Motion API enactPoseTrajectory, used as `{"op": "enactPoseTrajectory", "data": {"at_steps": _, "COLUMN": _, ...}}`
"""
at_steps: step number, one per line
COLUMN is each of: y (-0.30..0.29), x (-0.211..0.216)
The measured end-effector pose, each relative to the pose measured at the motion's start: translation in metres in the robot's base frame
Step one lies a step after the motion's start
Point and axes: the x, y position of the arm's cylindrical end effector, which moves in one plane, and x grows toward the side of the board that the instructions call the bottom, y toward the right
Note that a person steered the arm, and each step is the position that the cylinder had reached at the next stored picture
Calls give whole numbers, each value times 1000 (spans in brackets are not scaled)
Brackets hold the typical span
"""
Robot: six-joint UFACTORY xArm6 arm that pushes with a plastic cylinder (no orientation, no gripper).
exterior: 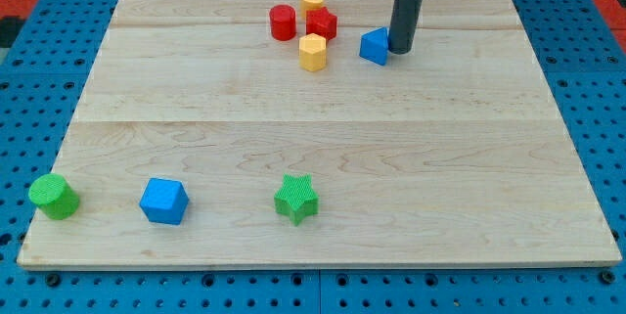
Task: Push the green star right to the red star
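Observation:
The green star (pixel 296 199) lies near the view's bottom, a little left of centre. The red star (pixel 321 24) sits near the view's top, in a cluster with other blocks. My tip (pixel 401 50) is at the view's top right of centre, touching or just beside the right side of a blue triangular block (pixel 374 46). The tip is far from the green star, well above and to the right of it.
A red cylinder (pixel 283 22), a yellow block (pixel 311 0) and a yellow hexagonal block (pixel 312 52) crowd around the red star. A green cylinder (pixel 53 197) and a blue block (pixel 162 201) lie at the bottom left. The wooden board (pixel 489 157) rests on a blue pegboard.

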Motion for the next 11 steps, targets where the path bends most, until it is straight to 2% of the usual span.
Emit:
{"op": "enactPoseTrajectory", "data": {"at_steps": 2, "y": -9, "x": 10}}
{"op": "enactPoseTrajectory", "data": {"at_steps": 3, "y": 49, "x": 123}}
{"op": "enactPoseTrajectory", "data": {"at_steps": 4, "y": 35, "x": 217}}
{"op": "enactPoseTrajectory", "data": {"at_steps": 5, "y": -45, "x": 258}}
{"op": "enactPoseTrajectory", "data": {"at_steps": 7, "y": -209, "x": 245}}
{"op": "enactPoseTrajectory", "data": {"at_steps": 8, "y": -227, "x": 215}}
{"op": "enactPoseTrajectory", "data": {"at_steps": 11, "y": -80, "x": 212}}
